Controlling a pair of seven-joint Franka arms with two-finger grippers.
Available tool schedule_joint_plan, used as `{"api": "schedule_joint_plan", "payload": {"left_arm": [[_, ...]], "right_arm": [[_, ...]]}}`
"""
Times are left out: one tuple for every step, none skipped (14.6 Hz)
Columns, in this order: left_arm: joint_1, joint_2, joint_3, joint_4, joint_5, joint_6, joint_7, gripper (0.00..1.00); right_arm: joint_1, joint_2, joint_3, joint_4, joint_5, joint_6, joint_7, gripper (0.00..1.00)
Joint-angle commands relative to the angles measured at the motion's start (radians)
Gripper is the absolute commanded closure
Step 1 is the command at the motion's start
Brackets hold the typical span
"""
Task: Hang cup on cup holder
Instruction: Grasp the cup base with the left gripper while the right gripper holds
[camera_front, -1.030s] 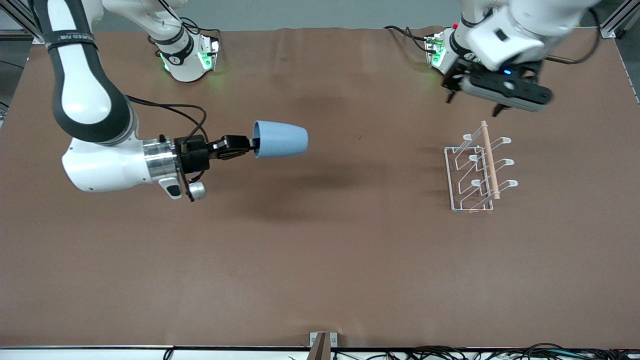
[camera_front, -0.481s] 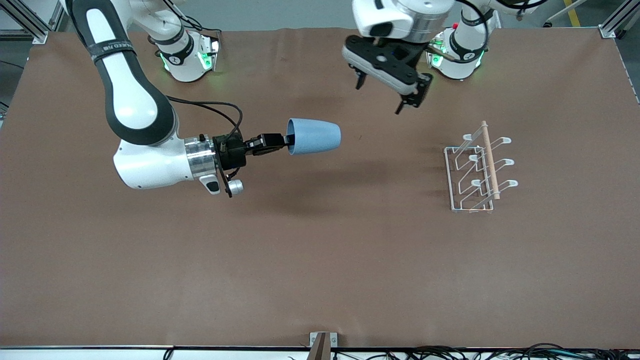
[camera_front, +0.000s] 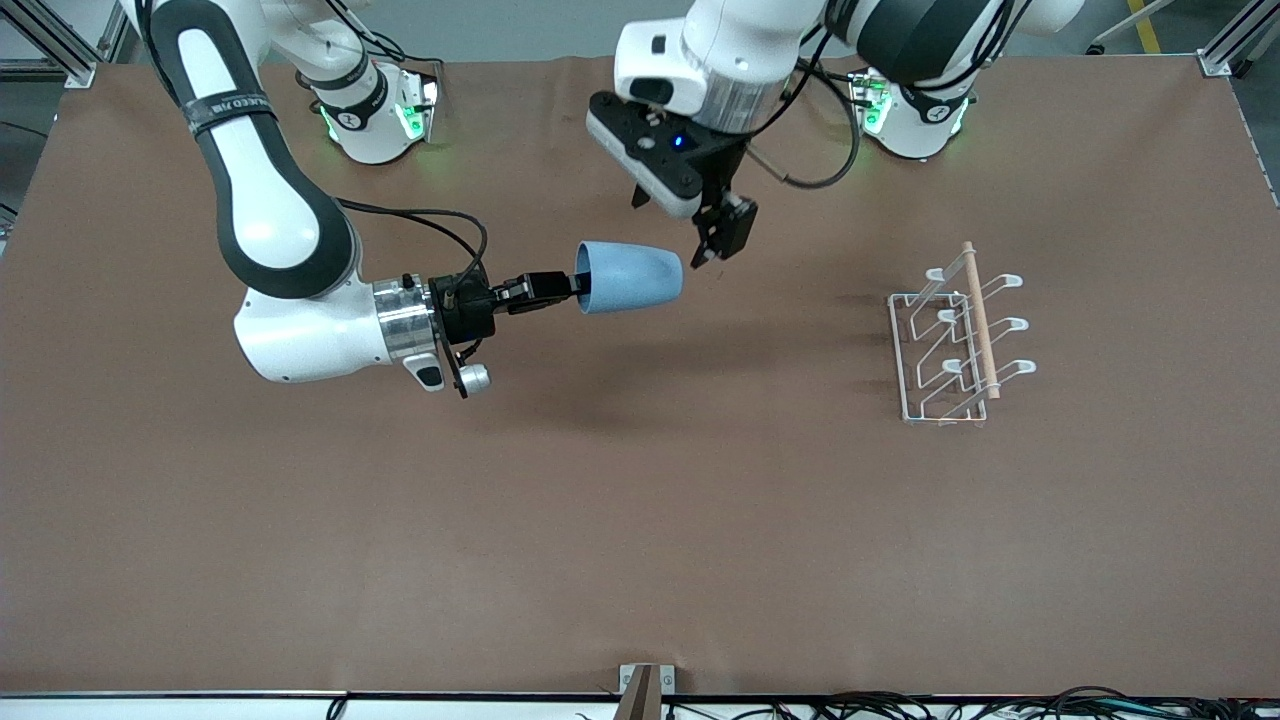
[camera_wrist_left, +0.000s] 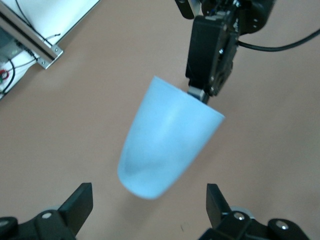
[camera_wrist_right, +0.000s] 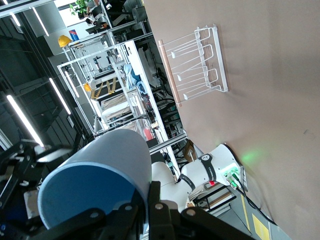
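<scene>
Handover: light-blue cup (camera_front: 630, 277) held sideways in mid-air above the table's middle.

Right gripper (camera_front: 562, 286) pinches the cup's rim wall, base pointing to 3 o'clock. Left gripper (camera_front: 678, 222) hovers over that base, fingers (camera_wrist_left: 80, 205) spread wide, grasping nothing. Best to straddle the body squarely, clamp before the right lets go. Cup empty. White wire cup holder (camera_front: 955, 335) at 3 o'clock, prongs bare.

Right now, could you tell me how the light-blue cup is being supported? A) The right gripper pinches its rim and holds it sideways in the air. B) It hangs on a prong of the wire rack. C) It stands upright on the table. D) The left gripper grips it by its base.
A: the right gripper is shut on the rim of the cup, held sideways above the table, while the open left gripper hovers at its base.
</scene>
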Motion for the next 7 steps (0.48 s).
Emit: {"api": "schedule_joint_plan", "payload": {"left_arm": [[-0.017, 0.038, 0.006, 0.033, 0.009, 0.027, 0.094, 0.01], [-0.018, 0.049, 0.008, 0.033, 0.014, 0.033, 0.141, 0.02], [-0.018, 0.050, 0.006, 0.033, 0.014, 0.037, 0.154, 0.01], [-0.019, 0.052, 0.005, 0.030, 0.014, 0.038, 0.154, 0.01], [-0.019, 0.061, 0.003, 0.030, 0.014, 0.038, 0.155, 0.01], [-0.025, 0.067, 0.003, 0.030, 0.014, 0.038, 0.157, 0.01], [-0.027, 0.079, 0.003, 0.030, 0.014, 0.038, 0.169, 0.01]], "right_arm": [[0.003, -0.005, -0.005, -0.016, 0.028, -0.008, -0.004, 0.99], [0.005, -0.003, -0.005, -0.016, 0.028, -0.012, -0.004, 0.99], [0.005, -0.003, -0.005, -0.016, 0.028, -0.015, -0.006, 0.99], [0.005, -0.003, -0.005, -0.016, 0.028, -0.015, -0.006, 0.99], [0.005, -0.003, -0.005, -0.016, 0.028, -0.015, -0.004, 0.99], [0.005, -0.003, -0.005, -0.016, 0.028, -0.015, -0.004, 0.99], [0.005, -0.003, -0.005, -0.016, 0.028, -0.015, -0.004, 0.99]]}}
